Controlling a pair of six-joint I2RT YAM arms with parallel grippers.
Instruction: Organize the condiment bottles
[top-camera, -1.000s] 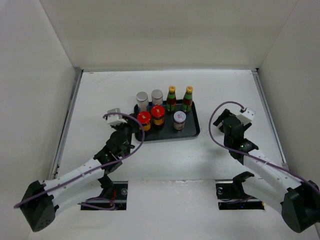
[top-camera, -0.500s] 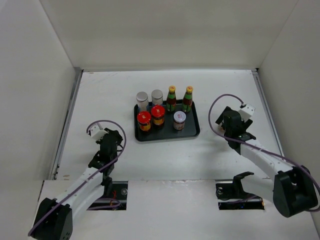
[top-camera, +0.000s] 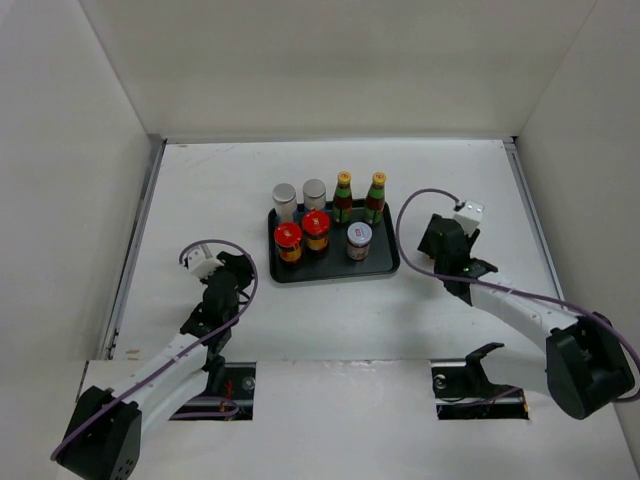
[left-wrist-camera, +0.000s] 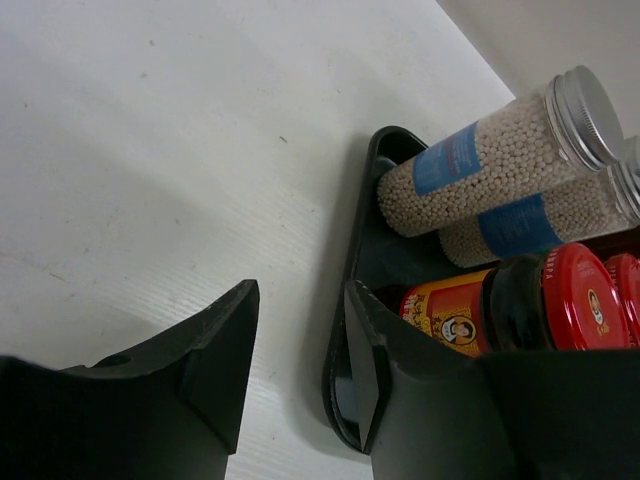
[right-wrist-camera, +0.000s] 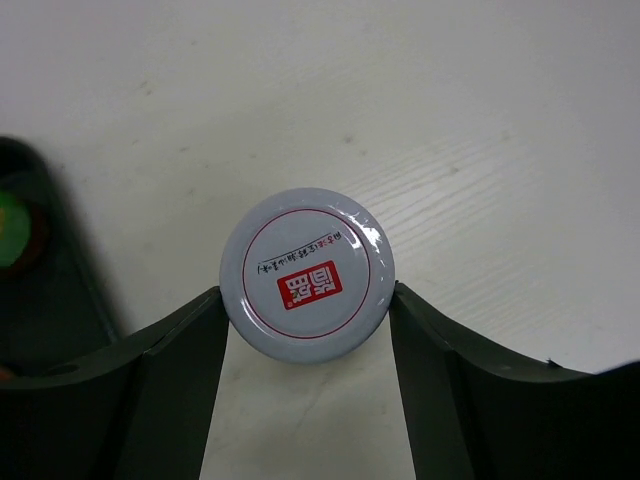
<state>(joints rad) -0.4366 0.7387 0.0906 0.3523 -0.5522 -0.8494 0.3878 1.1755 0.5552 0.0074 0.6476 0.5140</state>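
We note a white table (top-camera: 200, 190) enclosed by plain white walls (top-camera: 330, 60) at the rear and both sides. The black tray (top-camera: 386, 256) near its middle carries seven condiment bottles upright: two grey-topped jars (top-camera: 285, 197), two green bottles (top-camera: 343, 195), two red-lidded jars (top-camera: 288, 238) and one white-lidded jar (top-camera: 359, 240). The right gripper (right-wrist-camera: 306, 293) is over bare table just right of the tray, jaws pressed against both sides of the second white-lidded jar (right-wrist-camera: 306, 262), while the left gripper (left-wrist-camera: 298, 340) sits low off the tray's left edge, jaws slightly apart, holding nothing.
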